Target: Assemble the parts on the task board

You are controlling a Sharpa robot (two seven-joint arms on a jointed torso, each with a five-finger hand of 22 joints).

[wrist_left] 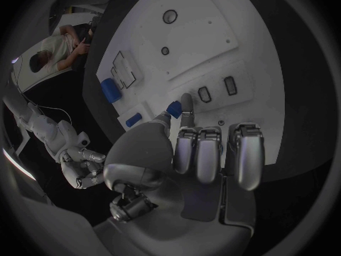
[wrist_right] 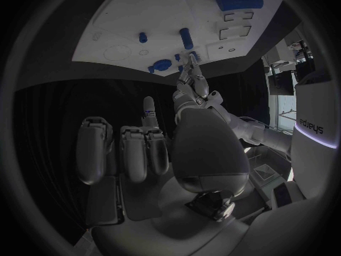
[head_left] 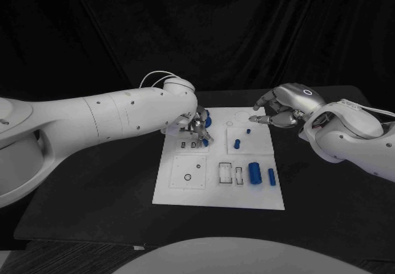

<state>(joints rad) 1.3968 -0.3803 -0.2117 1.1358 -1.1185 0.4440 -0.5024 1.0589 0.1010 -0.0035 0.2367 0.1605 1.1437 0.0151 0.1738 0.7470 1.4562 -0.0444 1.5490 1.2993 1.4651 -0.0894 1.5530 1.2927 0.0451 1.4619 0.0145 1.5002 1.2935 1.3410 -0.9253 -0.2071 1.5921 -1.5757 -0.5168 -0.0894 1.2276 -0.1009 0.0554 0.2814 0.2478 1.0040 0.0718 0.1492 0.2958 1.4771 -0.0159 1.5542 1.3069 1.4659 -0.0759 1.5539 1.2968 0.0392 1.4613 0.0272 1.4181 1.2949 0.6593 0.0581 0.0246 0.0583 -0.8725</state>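
Nearest us, the white task board [head_left: 188, 197] is lying lengthwise on the black surface [head_left: 91, 211], with open dark room along its long edges and near end. We are logging two blue cylinders [head_left: 255, 173] lying side by side near its right edge, one thick and one thin, plus two smaller blue parts [head_left: 237, 144] on a raised panel farther back. Our left robot hand [head_left: 194, 124] is reaching over the far left of the board, fingers pointing down and pinching a blue part [wrist_left: 173, 108]. Our right robot hand [head_left: 284, 108] is hovering just above the far right corner, fingers curled in, grasping nothing.
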